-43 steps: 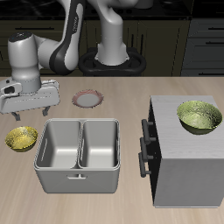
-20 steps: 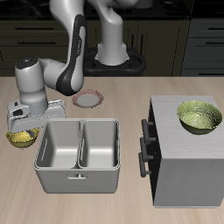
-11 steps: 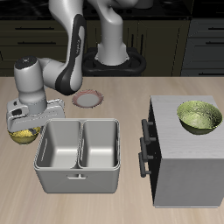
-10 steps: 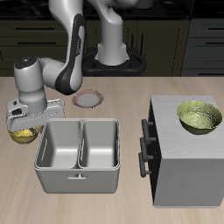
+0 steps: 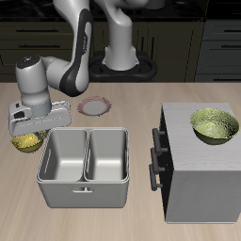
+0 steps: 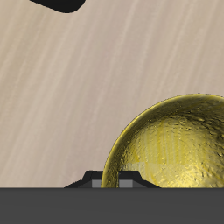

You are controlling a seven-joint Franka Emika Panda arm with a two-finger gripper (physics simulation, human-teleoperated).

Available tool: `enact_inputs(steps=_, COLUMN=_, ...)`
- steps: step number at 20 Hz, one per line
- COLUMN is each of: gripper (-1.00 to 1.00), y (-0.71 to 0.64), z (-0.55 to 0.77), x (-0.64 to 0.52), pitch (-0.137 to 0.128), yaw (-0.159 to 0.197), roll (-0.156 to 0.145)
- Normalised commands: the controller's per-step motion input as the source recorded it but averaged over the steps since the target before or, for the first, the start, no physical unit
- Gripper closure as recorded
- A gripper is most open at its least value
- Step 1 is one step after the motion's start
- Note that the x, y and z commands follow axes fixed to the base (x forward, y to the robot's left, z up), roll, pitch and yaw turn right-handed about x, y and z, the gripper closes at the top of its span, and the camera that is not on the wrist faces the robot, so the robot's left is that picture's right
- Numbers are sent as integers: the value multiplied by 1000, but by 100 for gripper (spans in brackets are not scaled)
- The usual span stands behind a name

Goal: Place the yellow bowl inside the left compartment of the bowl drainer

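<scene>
The yellow bowl (image 5: 27, 142) (image 6: 175, 144) hangs just above the table beside the bowl drainer (image 5: 104, 193), on the outer side of its left compartment (image 5: 66, 155). My gripper (image 5: 31, 135) (image 6: 114, 179) comes down over the bowl from above, shut on its rim. In the wrist view the bowl's mottled golden inside sits close up, its rim meeting the fingers. Both grey metal wells of the drainer hold nothing.
A tall grey cabinet (image 5: 202, 174) with dark handles stands on the drainer's other side, with a larger yellow-green bowl (image 5: 215, 125) on top. A small pinkish-rimmed plate (image 5: 94, 106) lies behind the drainer.
My gripper came down onto the yellow bowl and closed on its rim. Over the last half second it has risen a little, and the bowl has come up with it.
</scene>
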Motion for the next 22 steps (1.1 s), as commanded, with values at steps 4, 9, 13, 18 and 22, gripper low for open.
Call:
enact_inputs(steps=4, gripper=100, y=-97, z=191, x=-130, pitch=-9, yaw=-9, roll=-19)
enact_inputs(steps=9, gripper=100, y=-46, z=226, x=-164, pitch=-20, yaw=-13, roll=-5)
enact_inputs(steps=13, gripper=100, y=73, z=312, x=-170, pitch=-29, yaw=-6, roll=15)
enact_inputs(steps=18, gripper=100, y=118, z=454, x=-220, pitch=-33, yaw=-6, roll=6)
enact_inputs(steps=22, gripper=100, y=108, z=242, x=-163, pitch=4, yaw=9, roll=10)
